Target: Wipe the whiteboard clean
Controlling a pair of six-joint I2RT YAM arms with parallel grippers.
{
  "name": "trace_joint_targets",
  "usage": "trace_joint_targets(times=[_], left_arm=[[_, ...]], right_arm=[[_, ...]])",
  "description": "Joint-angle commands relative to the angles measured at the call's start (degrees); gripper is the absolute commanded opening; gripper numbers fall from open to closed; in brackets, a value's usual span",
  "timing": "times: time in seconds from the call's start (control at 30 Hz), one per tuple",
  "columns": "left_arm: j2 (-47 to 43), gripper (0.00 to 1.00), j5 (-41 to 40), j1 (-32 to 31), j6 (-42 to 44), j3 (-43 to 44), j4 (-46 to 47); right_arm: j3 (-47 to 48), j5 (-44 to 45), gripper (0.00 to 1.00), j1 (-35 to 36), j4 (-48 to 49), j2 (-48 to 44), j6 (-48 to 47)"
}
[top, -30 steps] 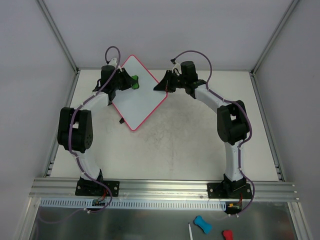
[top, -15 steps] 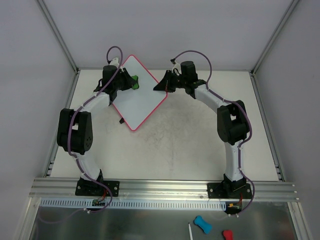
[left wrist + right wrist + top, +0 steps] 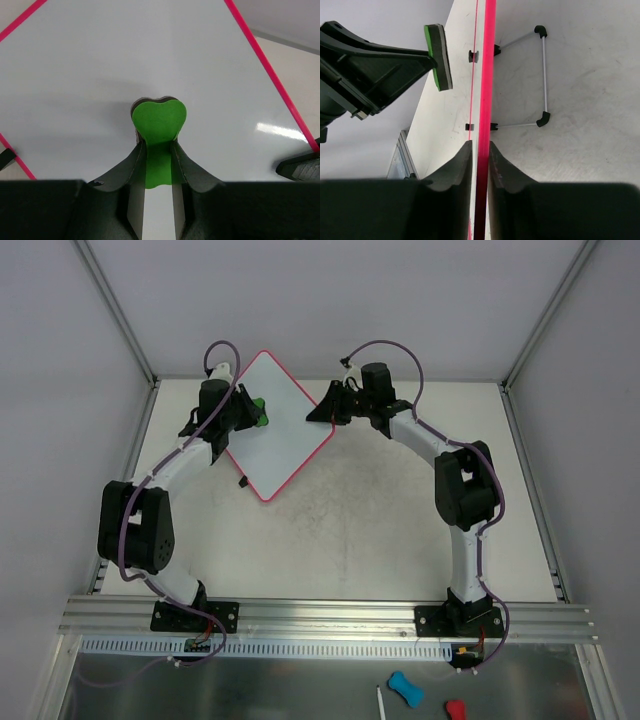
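Note:
The whiteboard (image 3: 282, 430), white with a thin pink-red rim, stands tilted as a diamond at the back of the table; its face looks free of marks. My left gripper (image 3: 250, 412) is shut on a green eraser (image 3: 258, 411) at the board's upper left part. In the left wrist view the eraser (image 3: 159, 120) sits between my fingers (image 3: 131, 165) over the white board (image 3: 100, 65). My right gripper (image 3: 322, 410) is opening at the board's right corner; the right wrist view shows the red rim (image 3: 484, 90) edge-on between the jaws, with the eraser (image 3: 438, 56) to the left.
A wire stand (image 3: 543, 75) with black end caps props the board from behind. A blue piece (image 3: 404, 688), a red piece (image 3: 455, 709) and a white stick (image 3: 381, 705) lie on the metal shelf below the rail. Grey walls close in the table.
My left gripper with the eraser has slid a little left and toward me across the board, and the left elbow has swung down and outward. The right arm has stayed still.

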Motion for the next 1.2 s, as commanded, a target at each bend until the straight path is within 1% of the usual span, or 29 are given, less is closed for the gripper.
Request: trace_joint_targets(times=[0.0,0.03,0.1,0.13,0.17,0.2,0.23,0.3,0.37,0.53,0.73,0.93,1.0,1.03,1.17], left_arm=[[-3.8,0.08,-1.5,0.0,0.5,-1.0,0.4],[-4.1,0.1,-1.5,0.0,0.5,-1.1,0.4],[-5.5,0.12,-1.6,0.0,0.2,-1.6,0.4],[-6.0,0.13,-1.8,0.0,0.0,-2.2,0.4],[-6.7,0.14,-1.9,0.0,-0.1,-2.5,0.4],[-7.1,0.14,-1.9,0.0,-0.2,-3.0,0.4],[-7.4,0.15,-2.1,0.0,-0.2,-3.1,0.4],[-8.1,0.18,-2.5,0.0,0.1,-3.5,0.3],[-8.9,0.21,-2.9,0.0,0.3,-3.9,0.2],[-9.6,0.25,-3.3,0.0,0.9,-4.6,-0.1],[-10.6,0.25,-5.7,0.0,1.2,-4.7,-3.3],[-14.7,0.24,-8.2,0.0,-0.3,-6.1,-12.9],[-16.6,0.2,-8.7,0.0,-1.5,-6.9,-15.6],[-17.2,0.2,-8.7,0.0,-1.7,-8.1,-17.9],[-22.2,0.19,-10.5,0.0,-2.5,-13.3,-21.2]], right_arm=[[-0.7,-0.1,0.22,0.2,2.2,-4.2,-2.3],[-0.7,0.1,0.3,0.3,2.2,-4.3,-2.3],[-0.8,0.4,0.42,0.3,2.3,-4.4,-2.2],[-0.7,0.9,0.55,0.2,2.3,-4.4,-2.3],[-0.7,0.9,0.64,0.2,2.3,-4.4,-2.3],[-0.7,1.0,0.69,0.1,2.3,-4.4,-2.3],[-0.6,1.2,0.77,0.1,2.2,-4.7,-2.5],[-0.6,1.4,0.81,0.1,2.3,-5.1,-2.8],[-1.0,2.0,0.84,-0.2,2.3,-5.8,-3.3],[-3.4,3.0,0.87,-0.8,4.5,-7.6,-3.5],[-9.7,7.0,0.88,-1.7,6.2,-13.3,-5.6],[-17.2,14.9,0.88,-3.1,6.2,-21.0,-9.3],[-19.9,18.0,0.89,-3.3,6.1,-24.0,-11.0],[-20.8,18.9,0.89,-3.5,6.2,-25.1,-11.4],[-24.5,23.5,0.89,-3.6,6.3,-29.2,-13.0]])
